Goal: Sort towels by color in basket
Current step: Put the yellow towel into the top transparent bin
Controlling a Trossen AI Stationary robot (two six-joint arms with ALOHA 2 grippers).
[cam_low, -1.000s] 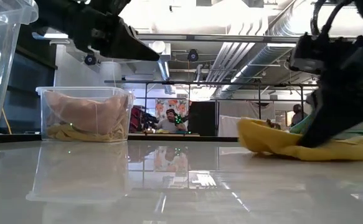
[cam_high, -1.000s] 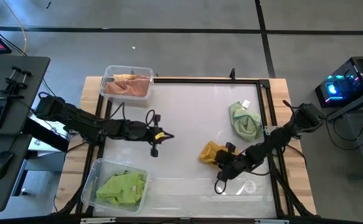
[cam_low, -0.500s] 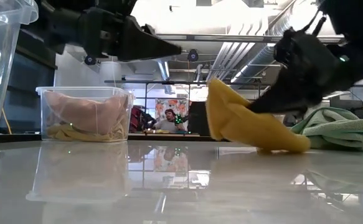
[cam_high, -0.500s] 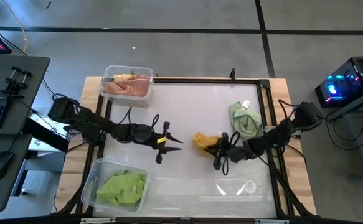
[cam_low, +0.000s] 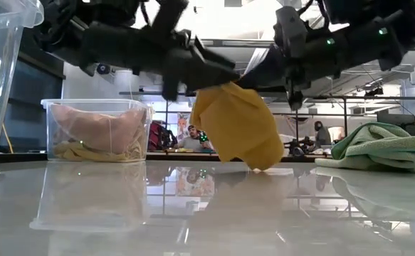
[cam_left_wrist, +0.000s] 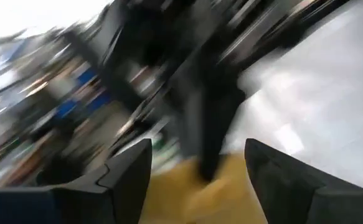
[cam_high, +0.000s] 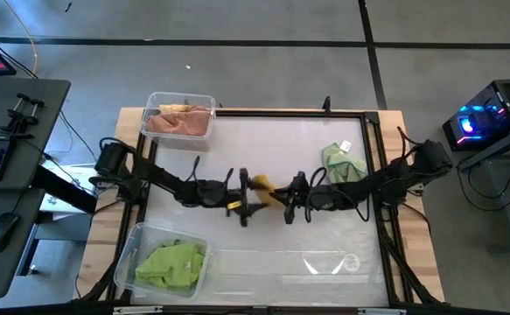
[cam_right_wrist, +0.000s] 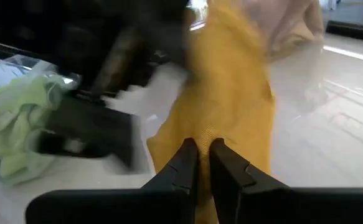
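Note:
A mustard yellow towel hangs between my two grippers over the table's middle; the low view shows it as well. My right gripper is shut on it. My left gripper is open, a finger on either side of the towel's upper part. A sage green towel lies on the table at the right. A lime green towel lies in the near-left bin. A pink-brown towel and a tan one lie in the far-left bin. My right gripper pinches the yellow towel's upper edge between its two fingers, coming level from the table's right side. The towel hangs slack below the fingers; whether its lower end touches the table, I cannot tell. My left gripper: whether its open fingers touch the towel, I cannot tell.
Two clear plastic bins stand at the table's left, one far and one near. A desk with a keyboard and mouse stands left of the table. People show in the room behind in the low view.
My right gripper has gone toward the table's left and far side, lifting the yellow towel off the table, so that it now hangs. My left gripper has gone toward the table's right, up to the towel.

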